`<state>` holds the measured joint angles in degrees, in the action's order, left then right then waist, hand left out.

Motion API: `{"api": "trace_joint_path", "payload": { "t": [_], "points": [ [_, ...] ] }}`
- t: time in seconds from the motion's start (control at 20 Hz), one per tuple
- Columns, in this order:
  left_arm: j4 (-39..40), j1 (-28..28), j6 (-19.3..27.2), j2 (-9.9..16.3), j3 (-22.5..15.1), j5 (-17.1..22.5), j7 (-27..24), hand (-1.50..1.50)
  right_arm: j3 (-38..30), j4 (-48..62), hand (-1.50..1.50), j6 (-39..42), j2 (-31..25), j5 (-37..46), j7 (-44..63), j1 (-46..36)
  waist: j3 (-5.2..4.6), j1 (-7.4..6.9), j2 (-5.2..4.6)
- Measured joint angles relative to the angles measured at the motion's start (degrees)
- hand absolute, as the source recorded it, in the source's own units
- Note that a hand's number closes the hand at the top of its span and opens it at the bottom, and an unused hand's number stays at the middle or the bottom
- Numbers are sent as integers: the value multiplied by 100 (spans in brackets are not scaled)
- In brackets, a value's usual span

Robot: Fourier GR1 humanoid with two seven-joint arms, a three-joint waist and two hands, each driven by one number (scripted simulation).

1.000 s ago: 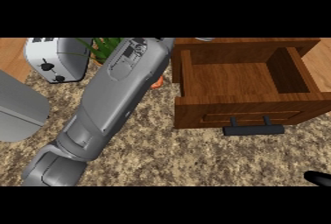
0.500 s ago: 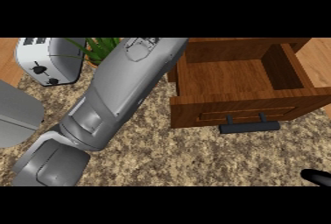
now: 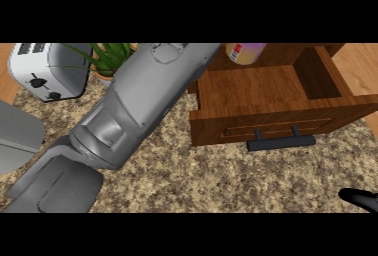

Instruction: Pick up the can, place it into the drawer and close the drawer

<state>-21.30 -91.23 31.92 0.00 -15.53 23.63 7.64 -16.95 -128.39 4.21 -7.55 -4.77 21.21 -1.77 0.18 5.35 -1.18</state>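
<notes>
Reaching over the open drawer (image 3: 280, 95), the left forearm (image 3: 136, 115) crosses the view from the lower left up to the top edge, and its hand is cut off there, so I cannot tell if the fingers are open or closed. The can (image 3: 245, 52) shows at the top edge, at the back of the drawer; only its lower part with a coloured label is visible, and I cannot say if it already stands on the drawer bottom or hangs a little above it, or if the hand has it at all.

I judge that the can is light, stiff and smooth. Its round side may slide between the fingers, so the best place to take it is around the middle of the body, with the thumb opposite the fingers. It is not fragile, but it can tip or roll if it is put down tilted.

The drawer is pulled out, with its dark handle (image 3: 281, 142) at the front toward the robot; closing it is not yet done. Of the right hand (image 3: 360, 198) only a small black part shows at the lower right edge, too little to read its fingers. A toaster (image 3: 46, 70) and a green plant (image 3: 111, 56) stand at the upper left on the speckled worktop (image 3: 221, 180).
</notes>
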Motion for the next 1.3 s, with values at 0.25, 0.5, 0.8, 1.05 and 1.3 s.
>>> {"api": "trace_joint_path", "payload": {
  "t": [0.25, 0.5, 0.8, 1.05, 1.3],
  "points": [
    [249, -60, 224, 1, -97, 144, -230, -150, 10, 80, -150, 14, -101, 66, -9, -152, 1, 42, -26],
    [329, -128, 401, 0, -151, 340, -365, -150, 136, 107, -150, 152, -328, 348, -142, -299, 1, 67, -40],
    [321, -178, 510, 0, -121, 678, -444, -150, 436, 312, -150, 337, -658, 1021, -547, -554, 0, 50, -61],
    [297, -130, 507, 0, -59, 916, -634, -150, 833, 726, -150, 315, -884, 1938, -874, -825, -3, -59, -62],
    [338, -244, 562, 0, -63, 1043, -696, -150, 1388, 1299, -150, 136, -1003, 3007, -1170, -1139, -5, -169, -48]
  ]
}}
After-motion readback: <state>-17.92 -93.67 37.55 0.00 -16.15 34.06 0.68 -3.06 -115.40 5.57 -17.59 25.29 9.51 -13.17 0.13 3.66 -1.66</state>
